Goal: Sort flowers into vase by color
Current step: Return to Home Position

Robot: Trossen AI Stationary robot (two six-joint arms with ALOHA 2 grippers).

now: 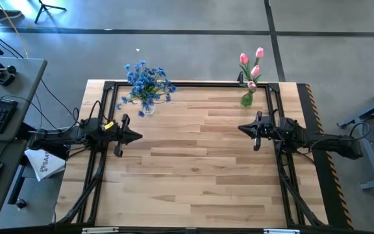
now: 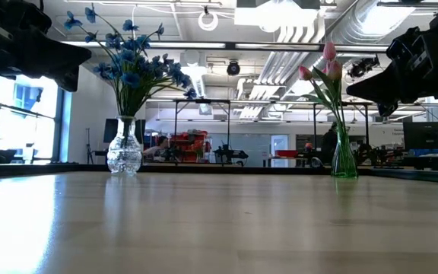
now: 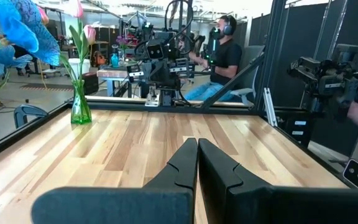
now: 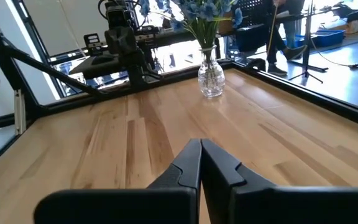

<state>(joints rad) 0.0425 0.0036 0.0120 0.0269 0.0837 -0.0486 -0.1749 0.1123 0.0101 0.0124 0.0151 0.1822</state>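
Seen from above, with the wooden table [image 1: 200, 169] read as a clock face, the left gripper [image 1: 134, 136] hangs at 9 o'clock and the right gripper [image 1: 242, 128] at 3 o'clock, tips pointing toward each other and well apart. Each wrist view shows what the overhead view does not: the left arm's two dark fingers [image 3: 185, 165] are pressed together tip to tip, and so are the right arm's fingers [image 4: 188, 165]. Neither pair holds or touches anything.

The blue flowers [image 1: 147, 81] stand in a transparent vase [image 1: 147, 109] at about 11 o'clock, at the far edge. The pink tulips [image 1: 252, 62] stand in a green vase [image 1: 247, 99] at about 1 o'clock, also at the far edge.

The low view shows both vases upright on the tabletop, and the dark arms raised above it. Only the left wrist view shows a seated person [image 3: 225, 56] wearing headphones beyond the table.
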